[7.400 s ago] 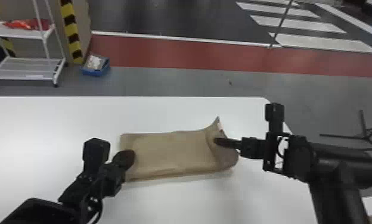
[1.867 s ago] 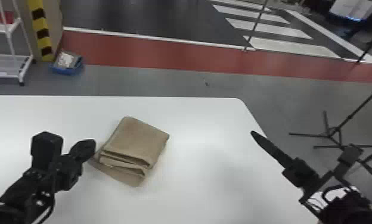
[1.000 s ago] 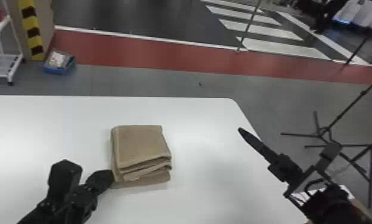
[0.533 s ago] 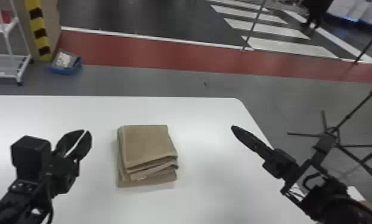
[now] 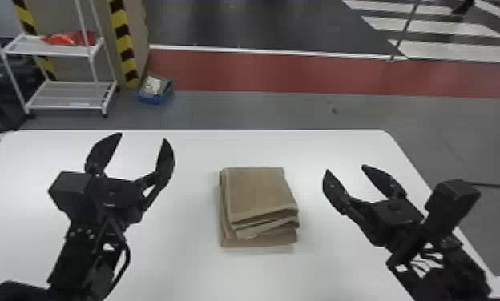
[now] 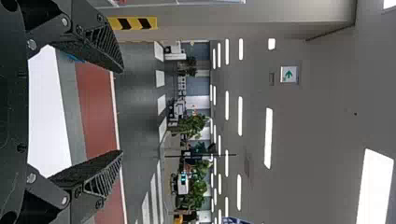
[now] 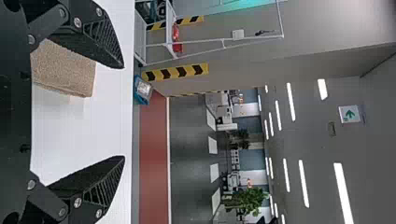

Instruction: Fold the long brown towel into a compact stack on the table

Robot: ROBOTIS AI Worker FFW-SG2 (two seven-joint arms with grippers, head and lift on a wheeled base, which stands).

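Since the brown towel (image 5: 257,190) lies in a squared-up, several-layered stack near the middle of the counter (image 5: 205,276), I judge the folding to be all but finished. Its cloth looks soft and light with a nubby face, so I expect it to grip well against my pads and against itself rather than slide. Nothing about it seems fragile; the risk is losing shape, because limp layers like these would fan out if I pulled on only one. On the side nearest me the leaves sit a little unevenly, one slanting across the others and the bottom one jutting out, so I would not lift from there by a single ply. If it needs moving, I would take the whole thickness, low on the left and right sides, squeezing just enough to keep the layers together. For tidying, a light pat or nudge on that near edge should do.

To the left of the stack, my left hand (image 5: 143,137) is spread wide, well apart from the cloth. On the other side, my right hand (image 5: 345,168) is also spread, with nothing between its fingers. Beyond the counter, a white rack (image 5: 67,94) stands on the floor.
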